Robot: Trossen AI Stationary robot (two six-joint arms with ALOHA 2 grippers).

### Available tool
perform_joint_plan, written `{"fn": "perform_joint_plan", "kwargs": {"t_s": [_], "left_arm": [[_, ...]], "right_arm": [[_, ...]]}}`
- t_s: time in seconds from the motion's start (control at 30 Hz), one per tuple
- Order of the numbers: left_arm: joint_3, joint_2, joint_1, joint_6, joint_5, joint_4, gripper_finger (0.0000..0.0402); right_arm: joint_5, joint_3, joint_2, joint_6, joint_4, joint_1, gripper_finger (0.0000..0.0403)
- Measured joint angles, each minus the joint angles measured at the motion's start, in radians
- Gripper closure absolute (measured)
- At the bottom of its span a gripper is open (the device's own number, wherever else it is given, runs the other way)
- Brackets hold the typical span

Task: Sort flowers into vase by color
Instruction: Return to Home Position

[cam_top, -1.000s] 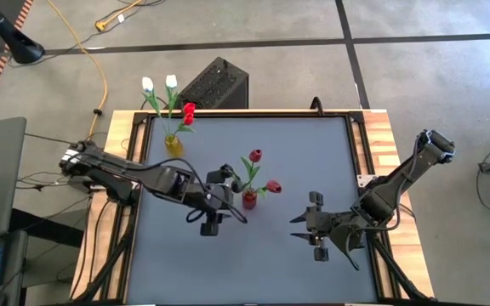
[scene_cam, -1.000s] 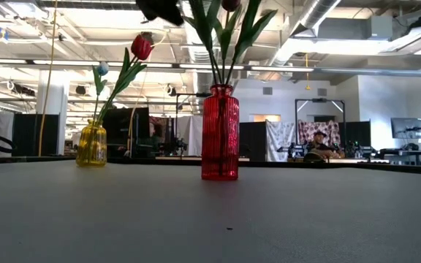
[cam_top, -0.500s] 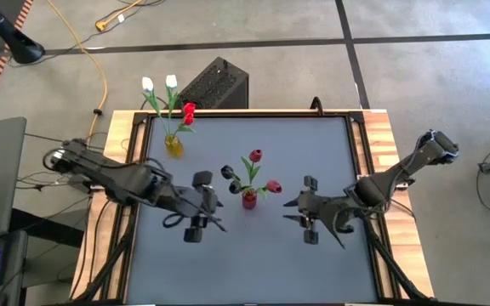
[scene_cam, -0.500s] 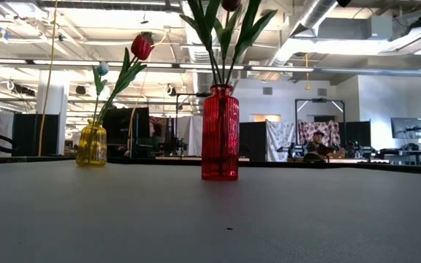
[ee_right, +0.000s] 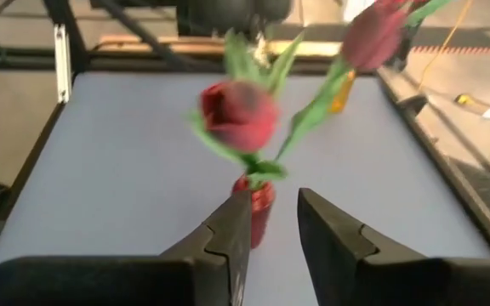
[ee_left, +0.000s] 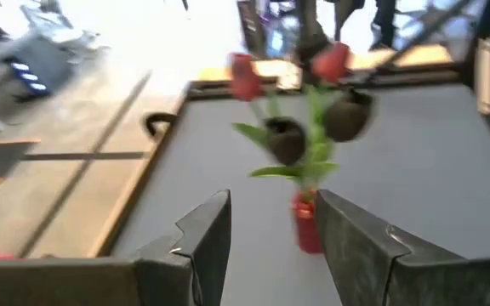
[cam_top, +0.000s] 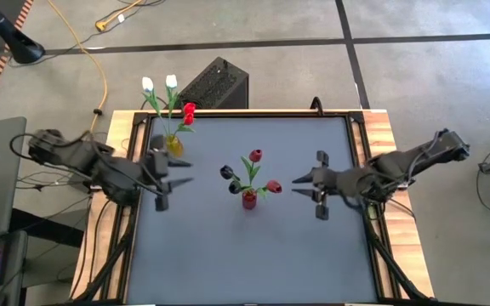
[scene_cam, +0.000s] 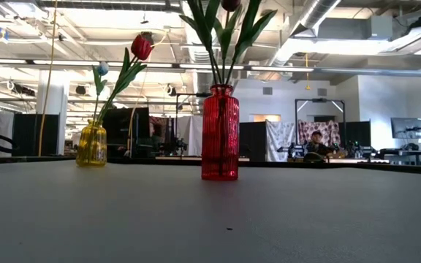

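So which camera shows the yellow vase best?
The low view: the yellow vase shows in full side profile on the table. The high view sees it only from above; the wrist views give no clear look at it.

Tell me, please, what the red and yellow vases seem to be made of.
Red vase: probably glass, glossy, ribbed; its wall looks translucent. Yellow vase: likely glass too, translucent amber with highlights; clear plastic remains possible.

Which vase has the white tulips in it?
The yellow vase, at the far left; the red vase in the middle holds only red and dark tulips.
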Motion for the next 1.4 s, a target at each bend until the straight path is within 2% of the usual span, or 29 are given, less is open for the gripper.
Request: {"fn": "perform_joint_plan", "kwargs": {"t_s": [0.37,0.63,0.77,1.03,1.4], "left_arm": [[-0.142,-0.260,0.000,-0.002,-0.141,0.006,0.0242],[-0.344,-0.468,0.000,-0.022,-0.220,0.077,0.0242],[-0.439,-0.568,0.000,-0.027,-0.227,0.133,0.0242],[-0.635,-0.737,0.000,-0.025,-0.226,0.264,0.0242],[-0.844,-0.870,0.000,-0.030,-0.195,0.430,0.0242]], "right_arm": [[0.000,0.000,-0.162,-0.028,-0.099,-0.111,0.0285],[0.001,0.000,-0.221,-0.028,-0.184,-0.134,0.0285],[0.002,-0.003,-0.235,-0.030,-0.193,-0.134,0.0285],[0.026,-0.196,-0.358,-0.012,-0.107,-0.154,0.0285],[0.026,-0.441,-0.617,0.059,0.006,-0.184,0.0285]]}}
